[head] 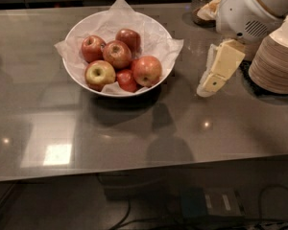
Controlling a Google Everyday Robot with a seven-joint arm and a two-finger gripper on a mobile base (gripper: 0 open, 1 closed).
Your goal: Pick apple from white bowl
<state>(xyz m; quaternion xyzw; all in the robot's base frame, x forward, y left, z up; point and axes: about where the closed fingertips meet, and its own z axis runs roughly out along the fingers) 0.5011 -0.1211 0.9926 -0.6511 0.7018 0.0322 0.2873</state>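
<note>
Glossy grey countertop, crumpled paper lining white bowl, matt plastic gripper beside it

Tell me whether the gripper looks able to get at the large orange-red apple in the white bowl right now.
Probably yes. The gripper hangs above the grey tabletop just right of the wide paper-lined white bowl, and the large orange-red apple lies uncovered on its right side, nothing between them.

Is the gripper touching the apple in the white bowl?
Apart. Camera view shows the gripper right of the white bowl, bare table between it and the apple.
</note>
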